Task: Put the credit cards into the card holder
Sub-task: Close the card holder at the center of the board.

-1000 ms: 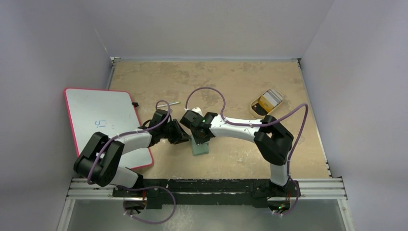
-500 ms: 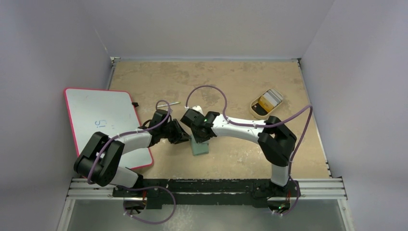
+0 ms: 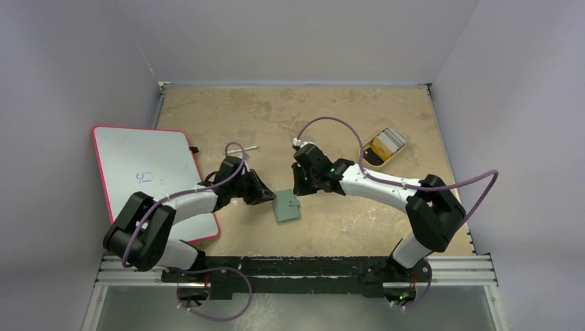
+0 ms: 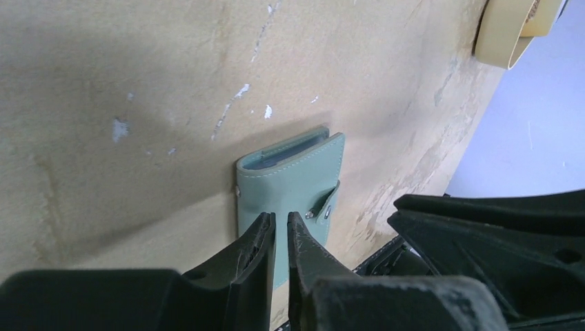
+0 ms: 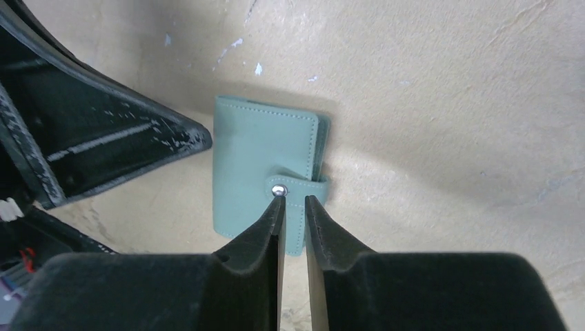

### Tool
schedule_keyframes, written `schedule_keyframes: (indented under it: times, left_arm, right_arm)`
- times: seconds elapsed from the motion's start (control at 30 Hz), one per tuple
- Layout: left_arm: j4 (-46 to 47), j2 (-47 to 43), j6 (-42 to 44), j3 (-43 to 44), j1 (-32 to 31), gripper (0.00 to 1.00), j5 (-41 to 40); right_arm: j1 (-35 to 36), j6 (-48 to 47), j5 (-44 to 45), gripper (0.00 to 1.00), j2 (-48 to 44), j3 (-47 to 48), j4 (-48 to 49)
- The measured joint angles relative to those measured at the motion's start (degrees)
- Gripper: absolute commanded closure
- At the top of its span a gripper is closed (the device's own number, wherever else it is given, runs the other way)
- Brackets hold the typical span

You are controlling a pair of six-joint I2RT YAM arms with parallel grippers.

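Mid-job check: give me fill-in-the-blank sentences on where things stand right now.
The card holder lies ___ on the table.
The credit cards sit in the tan ___ at the table's far right.
The pink-edged whiteboard lies beside the ___ arm.
Missing: closed; tray; left.

I count one flat stitched grey-green wallet (image 3: 287, 207) at frame centre. One tan rounded tray (image 3: 402, 146) upper right, with at least two thin plastic cards showing: yellow-orange card (image 3: 378, 146), white-grey card (image 3: 391, 138); full total unclear. One pink-edged whiteboard (image 3: 148, 169) on the left. Two black grippers: left gripper (image 3: 265, 196), right gripper (image 3: 301, 187).
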Motion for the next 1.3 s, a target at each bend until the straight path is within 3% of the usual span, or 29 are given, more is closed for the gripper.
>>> schedule_keyframes:
  times: [0.37, 0.9, 1.3]
  left_arm:
    - [3.37, 6.29, -1.22, 2.86, -5.18, 0.91, -0.42]
    - [3.13, 7.58, -1.18, 3.89, -5.64, 0.9, -1.18]
    - [3.08, 7.58, -1.18, 4.02, -5.9, 0.89, -1.53]
  right_arm:
    - [-2.43, 0.04, -8.5, 0.81, -0.46, -4.66, 8.33]
    - [-2.54, 0.9, -10.29, 0.74, 2.32, -7.15, 10.54]
    - [-2.82, 0.76, -12.17, 0.79, 3.52, -7.23, 12.07]
